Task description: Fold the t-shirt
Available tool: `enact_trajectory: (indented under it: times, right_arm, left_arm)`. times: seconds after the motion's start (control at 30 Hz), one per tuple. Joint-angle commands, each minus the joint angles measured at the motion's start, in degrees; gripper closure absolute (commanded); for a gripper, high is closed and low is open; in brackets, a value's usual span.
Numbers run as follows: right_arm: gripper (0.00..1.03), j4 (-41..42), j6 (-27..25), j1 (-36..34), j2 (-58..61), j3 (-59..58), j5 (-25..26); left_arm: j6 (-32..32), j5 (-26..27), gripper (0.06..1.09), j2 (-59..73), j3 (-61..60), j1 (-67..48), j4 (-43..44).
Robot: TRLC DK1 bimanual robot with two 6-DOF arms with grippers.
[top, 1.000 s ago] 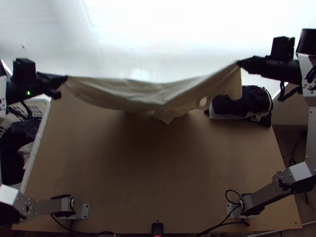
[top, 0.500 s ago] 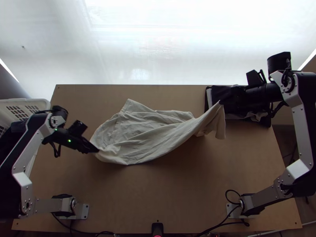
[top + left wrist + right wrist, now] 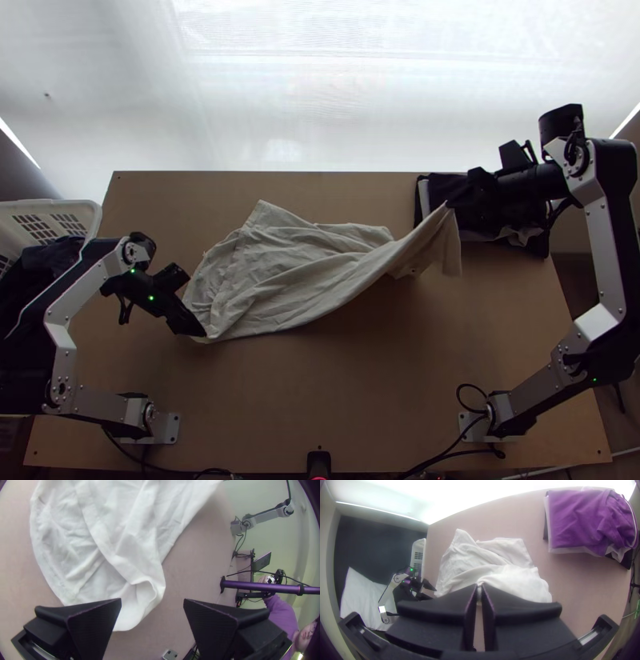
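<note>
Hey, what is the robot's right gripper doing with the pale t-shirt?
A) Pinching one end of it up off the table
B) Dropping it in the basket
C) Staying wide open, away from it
A: the right gripper has its fingers closed on one end of the t-shirt, which slopes up to them while the rest lies rumpled on the table.

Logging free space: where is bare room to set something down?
Widest: bare table between the shirt's near edge and the arm bases. Narrower: a strip beyond the shirt, left of the clothes pile. Crowded: around the left hand and right hand.
</note>
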Motion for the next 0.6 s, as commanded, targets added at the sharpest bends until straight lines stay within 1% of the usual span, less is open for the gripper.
enact_trajectory:
  times: [0.0, 0.07, 0.17, 0.23, 0.37, 0.43, 0.5, 0.57]
  right_arm:
    - [1.0, 0.1, -0.2, -0.5, 1.9, 0.9, 0.0]
    - [1.0, 0.3, -0.4, -0.3, 2.1, 1.0, 0.2]
    - [1.0, 0.5, -0.5, -0.1, 2.7, 1.6, 0.3]
    - [1.0, 0.6, -0.5, 0.2, 2.8, 1.8, 0.7]
    - [1.0, 0.7, -0.4, 1.2, 2.8, 1.8, 0.9]
    - [1.0, 1.0, -0.3, 1.9, 2.8, 1.9, 1.6]
    - [1.0, 1.1, -0.1, 2.4, 2.8, 2.2, 2.1]
    - [1.0, 1.3, 0.1, 2.5, 2.9, 2.6, 2.5]
  left_arm:
    - [0.4, -1.3, 0.11, -1.0, 9.3, 0.8, -3.0]
    - [-1.7, 0.1, 0.11, 0.5, 13.2, 2.0, -1.8]
    - [-4.5, 6.1, 0.11, 2.6, 16.7, 3.7, 0.7]
    - [-7.6, 8.6, 0.11, 5.1, 18.6, 3.3, 4.2]
    - [-13.4, 11.6, 0.11, 10.9, 25.2, 0.0, 11.2]
    - [-16.9, 11.8, 0.11, 14.4, 29.3, -1.6, 14.8]
    - [-19.6, 11.7, 0.11, 18.6, 34.2, -3.3, 16.5]
    - [-21.0, 11.8, 0.11, 22.5, 38.8, -5.1, 16.6]
